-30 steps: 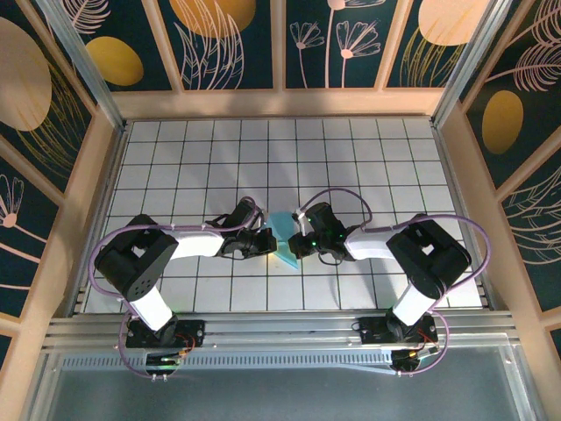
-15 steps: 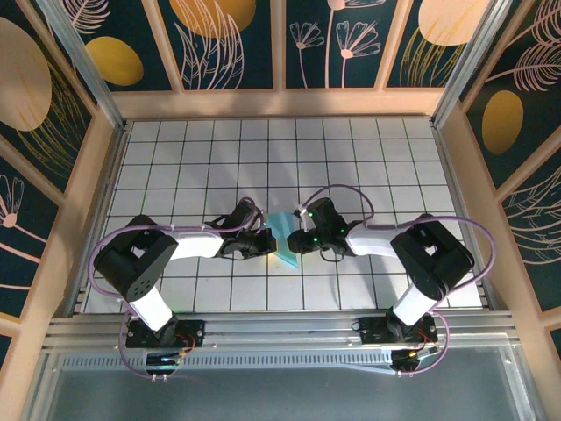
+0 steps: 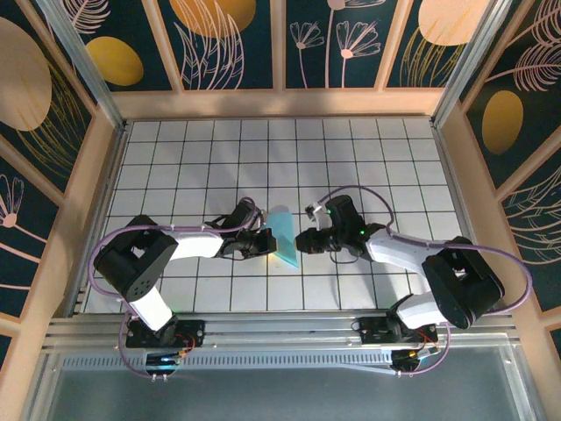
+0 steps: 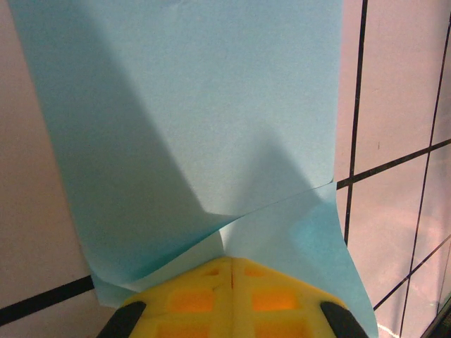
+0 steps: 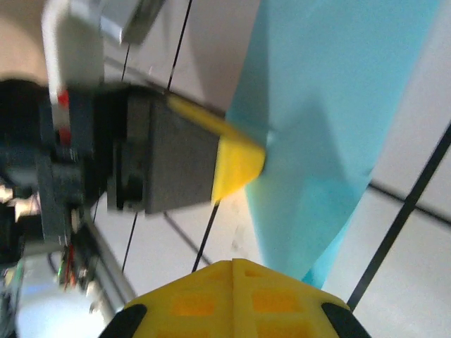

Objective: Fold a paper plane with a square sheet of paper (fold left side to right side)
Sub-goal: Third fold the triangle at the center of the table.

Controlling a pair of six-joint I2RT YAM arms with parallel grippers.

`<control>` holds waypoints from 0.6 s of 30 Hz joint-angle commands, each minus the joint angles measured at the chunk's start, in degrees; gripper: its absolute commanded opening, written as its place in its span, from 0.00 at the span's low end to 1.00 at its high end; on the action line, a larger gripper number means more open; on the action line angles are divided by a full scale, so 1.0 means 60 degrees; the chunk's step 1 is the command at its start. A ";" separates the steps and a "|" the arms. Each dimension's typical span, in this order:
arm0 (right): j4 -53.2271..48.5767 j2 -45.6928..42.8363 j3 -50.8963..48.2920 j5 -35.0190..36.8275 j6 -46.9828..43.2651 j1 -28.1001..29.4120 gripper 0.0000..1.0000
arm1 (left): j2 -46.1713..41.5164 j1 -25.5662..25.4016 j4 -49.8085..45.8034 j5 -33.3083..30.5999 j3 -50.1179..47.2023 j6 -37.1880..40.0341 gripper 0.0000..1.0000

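The square sheet of paper (image 3: 284, 237), light teal and folded into a narrow strip, stands at the middle of the tiled floor between my two grippers. My left gripper (image 3: 266, 241) is at the strip's left edge and shut on it. In the left wrist view the folded flaps of paper (image 4: 197, 105) fan out from the closed yellow tips of the left gripper (image 4: 231, 262). My right gripper (image 3: 302, 242) is just right of the paper, shut and holding nothing. In the right wrist view the right gripper (image 5: 232, 264) stops short of the paper's (image 5: 324, 105) lower corner.
The white tiled floor (image 3: 219, 167) with black grid lines spreads out on every side of the paper. Wooden walls (image 3: 280, 103) close in the back and both sides, and a metal rail (image 3: 280, 329) runs along the near edge. The left arm's dark wrist (image 5: 141, 162) sits close ahead of the right gripper.
The right gripper has let go of the paper and drawn back to the right, and its elbow has swung right. More of the paper's right edge now shows. The left gripper has stayed put.
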 commanded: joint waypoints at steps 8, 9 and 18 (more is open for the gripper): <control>0.0967 0.0743 -0.0516 -0.1370 0.1044 0.0381 0.02 | 0.0146 -0.0041 -0.0555 -0.0280 0.0012 0.0101 0.00; 0.1010 0.0797 -0.0508 -0.1313 0.1058 0.0382 0.02 | 0.0150 -0.0041 -0.0560 -0.0295 0.0015 0.0101 0.00; 0.0862 0.1134 -0.0412 -0.1146 0.0887 0.0440 0.02 | 0.0140 -0.0041 -0.0573 -0.0309 0.0031 0.0095 0.00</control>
